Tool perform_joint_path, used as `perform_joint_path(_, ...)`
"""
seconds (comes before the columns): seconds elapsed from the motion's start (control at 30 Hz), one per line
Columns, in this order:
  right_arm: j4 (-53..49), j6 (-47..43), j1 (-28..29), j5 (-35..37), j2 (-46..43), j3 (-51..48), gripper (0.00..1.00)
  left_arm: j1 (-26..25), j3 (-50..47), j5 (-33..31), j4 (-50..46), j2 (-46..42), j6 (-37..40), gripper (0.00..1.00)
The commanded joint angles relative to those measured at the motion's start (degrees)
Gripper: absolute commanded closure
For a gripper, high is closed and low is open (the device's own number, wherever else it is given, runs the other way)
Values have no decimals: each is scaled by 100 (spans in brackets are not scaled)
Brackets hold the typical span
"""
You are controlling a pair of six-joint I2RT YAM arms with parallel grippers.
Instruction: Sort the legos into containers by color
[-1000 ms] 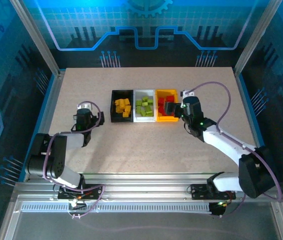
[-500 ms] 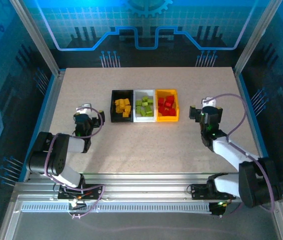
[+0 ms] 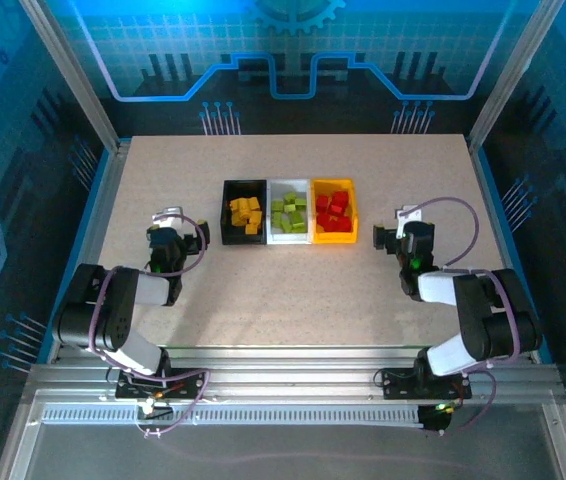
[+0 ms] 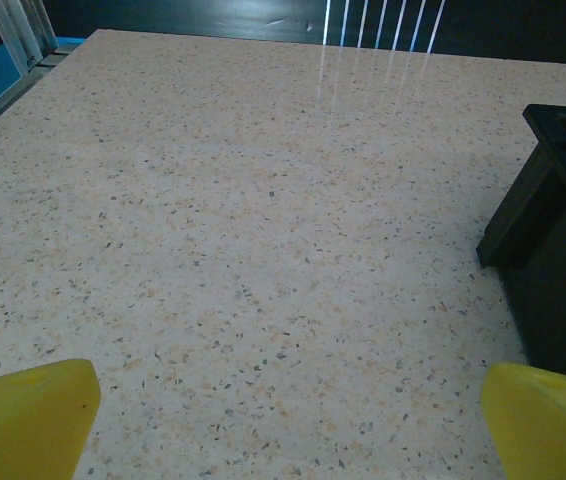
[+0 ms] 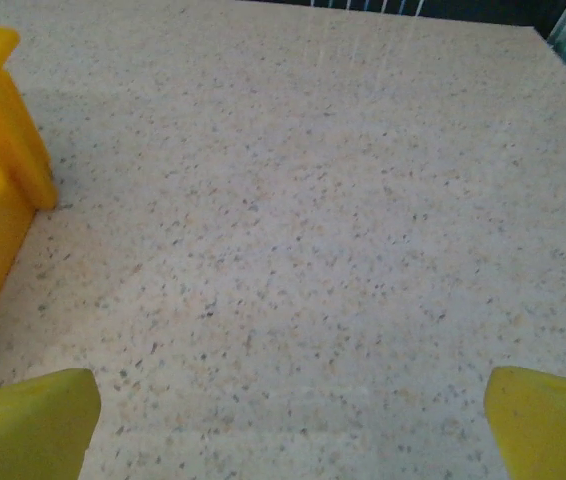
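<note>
- Sorting looks finished — small yellow-orange plastic bricks (image 3: 245, 212) lie in the black rectangular plastic bin (image 3: 226, 212), lime green bricks (image 3: 288, 212) in the white bin (image 3: 288, 183), and red bricks (image 3: 332, 212) in the yellow-orange bin (image 3: 353, 212). All 3 bins sit in a row toward 12 o'clock on the speckled table (image 3: 293, 290).
- Left gripper (image 3: 168, 225) at 9 o'clock and right gripper (image 3: 410, 225) at 3 o'clock both stand wide apart, holding nothing.
- Next move, I judge: check for strays, then rest the arms.
- Bricks overlap — no exact count is possible. Each wrist view cuts its bin to 1 corner.
</note>
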Motion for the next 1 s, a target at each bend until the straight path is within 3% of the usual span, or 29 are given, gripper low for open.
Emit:
perform_joint_path(0.0, 732, -98, -92, -118, 152, -30, 0, -10, 51, -25, 201, 18, 36, 1)
perform_joint_path(0.03, 399, -27, -103, -145, 54, 32, 0, -15, 51, -25, 202, 24, 36, 1)
perform_joint_path(0.97, 458, 10, -174, -220, 46, 5, 0, -16, 69, -22, 165, 17, 44, 1)
